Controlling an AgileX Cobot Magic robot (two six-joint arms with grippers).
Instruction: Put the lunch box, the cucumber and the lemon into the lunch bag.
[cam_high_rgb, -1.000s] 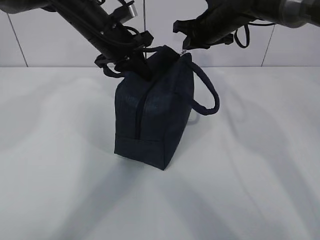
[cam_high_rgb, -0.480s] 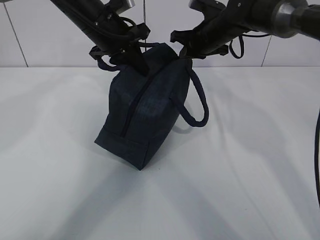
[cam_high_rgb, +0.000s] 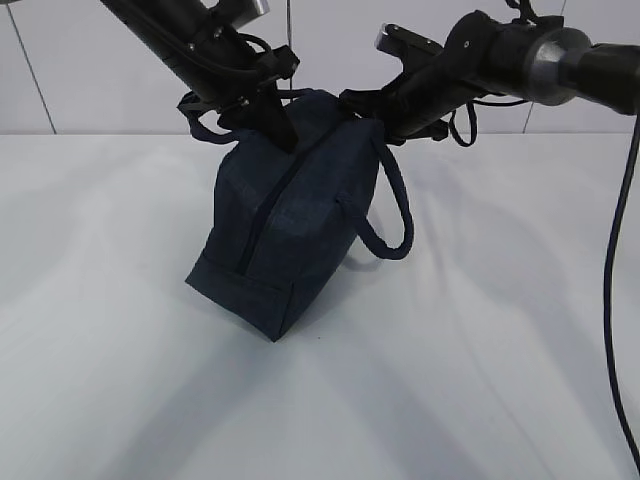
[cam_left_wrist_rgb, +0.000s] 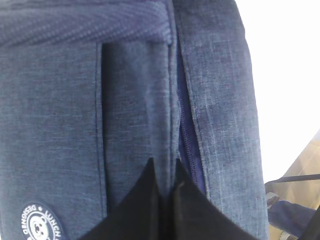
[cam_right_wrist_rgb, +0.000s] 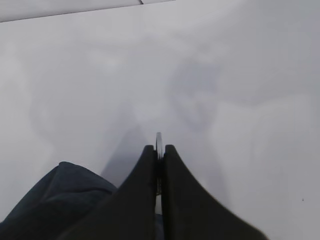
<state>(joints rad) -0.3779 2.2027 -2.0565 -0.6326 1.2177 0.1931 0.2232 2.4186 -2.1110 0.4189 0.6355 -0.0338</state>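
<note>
The left hand (cam_high_rgb: 285, 135) is clamped tight on the top of the lunch bag (cam_high_rgb: 290, 220), its dark fingers (cam_left_wrist_rgb: 145, 205) pinching a fold of navy fabric right beside the zipper (cam_left_wrist_rgb: 185, 135). The right hand (cam_high_rgb: 370, 103) is pressed shut at the bag's upper right corner; in its wrist view a thin silvery sliver (cam_right_wrist_rgb: 158, 142) sits between the fingertips, too small to name for certain. Where that hand meets the bag is masked by the arm itself in the exterior view.

The bag hangs tilted between the two hands, its long axis running from the upper right down to the lower left, an end panel facing the camera with the closed zipper running down its middle. Its lowest corner meets the white desk (cam_high_rgb: 480, 380). One loop handle (cam_high_rgb: 395, 215) dangles off the right side. A round white logo (cam_left_wrist_rgb: 37, 222) shows only partly, cut by the frame edge. Whatever is inside the bag is hidden.
</note>
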